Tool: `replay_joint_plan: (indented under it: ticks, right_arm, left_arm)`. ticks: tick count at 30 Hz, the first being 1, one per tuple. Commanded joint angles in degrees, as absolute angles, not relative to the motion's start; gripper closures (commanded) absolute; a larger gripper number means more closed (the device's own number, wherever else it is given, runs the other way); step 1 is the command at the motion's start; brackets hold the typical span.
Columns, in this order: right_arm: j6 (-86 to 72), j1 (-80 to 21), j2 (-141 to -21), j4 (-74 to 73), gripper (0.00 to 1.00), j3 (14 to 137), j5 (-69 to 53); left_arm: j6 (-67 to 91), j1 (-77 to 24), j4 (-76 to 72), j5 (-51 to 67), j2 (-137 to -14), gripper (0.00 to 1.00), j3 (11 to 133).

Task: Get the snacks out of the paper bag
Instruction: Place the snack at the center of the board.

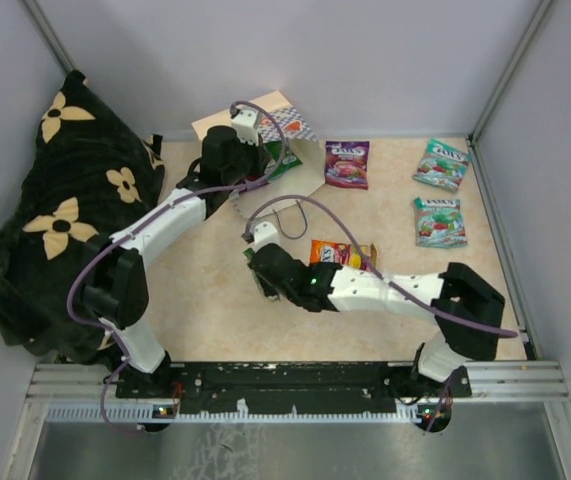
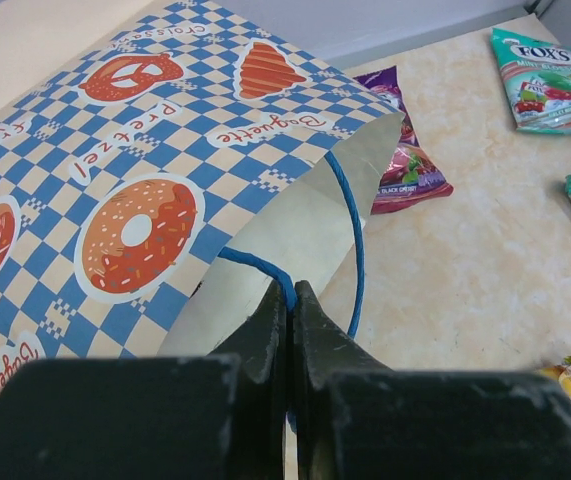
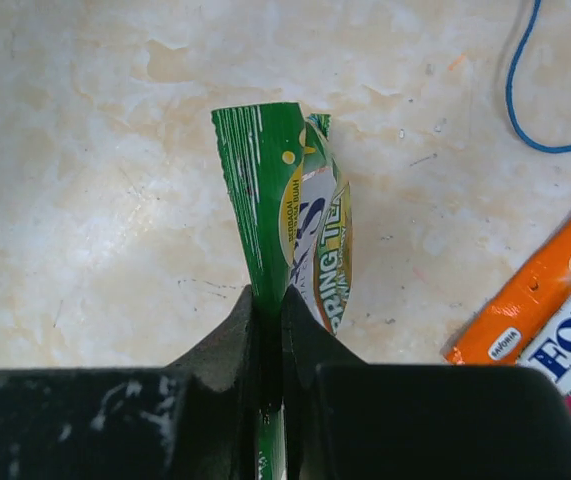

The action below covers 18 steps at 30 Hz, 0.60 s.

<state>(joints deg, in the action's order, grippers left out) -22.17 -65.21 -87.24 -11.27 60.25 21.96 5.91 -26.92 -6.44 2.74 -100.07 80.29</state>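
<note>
Right gripper (image 3: 267, 300) pinched tight on a green snack (image 3: 295, 220), the pouch dangling over bare table (image 3: 85, 150), orange pouch (image 3: 525, 300) off at its four o'clock! Left gripper (image 2: 290, 295) is clamped on the blue cord handle (image 2: 355, 230), holding the paper bag (image 2: 135, 150) at the table's eleven o'clock. Best play, I'd say: lower the green one flat, clear of the orange pouch, then release, with the left holding that bag mouth up.

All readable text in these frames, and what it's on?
"Pretzel", "Baguette": on the bag; its other words are cut off or tilted.
"FOX'S": on the teal pouch.
"SPRING TE", cut off: on the green pouch.
"FOX", cut off: on the orange pouch.
Purple pouch: print too small to read.
</note>
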Motion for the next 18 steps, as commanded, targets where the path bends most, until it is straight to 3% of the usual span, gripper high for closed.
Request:
replay_joint_plan:
  ticks: [1,7,10,13,18]
  right_arm:
    - [-19.69,-65.91,-89.61,-3.51,0.99,59.49,27.39]
    - [-21.51,-63.17,-82.93,12.53,1.0,49.93,10.79]
    - [-27.79,-60.52,-82.77,22.51,1.0,47.14,-7.83]
    - [-40.08,-56.15,-84.97,41.64,1.0,42.2,-20.57]
    - [-50.71,-47.34,-89.42,52.69,1.0,35.19,-22.13]
  left_arm:
    - [4.36,-26.67,-2.97,0.48,-100.76,1.0,82.41]
    - [3.9,-26.1,-2.98,0.64,-100.28,1.0,81.62]
    - [4.19,-25.77,-3.0,0.9,-100.49,1.0,81.7]
    - [4.58,-25.57,-3.02,1.4,-100.31,1.0,81.69]
    - [4.24,-25.22,-2.69,1.42,-99.98,1.0,81.56]
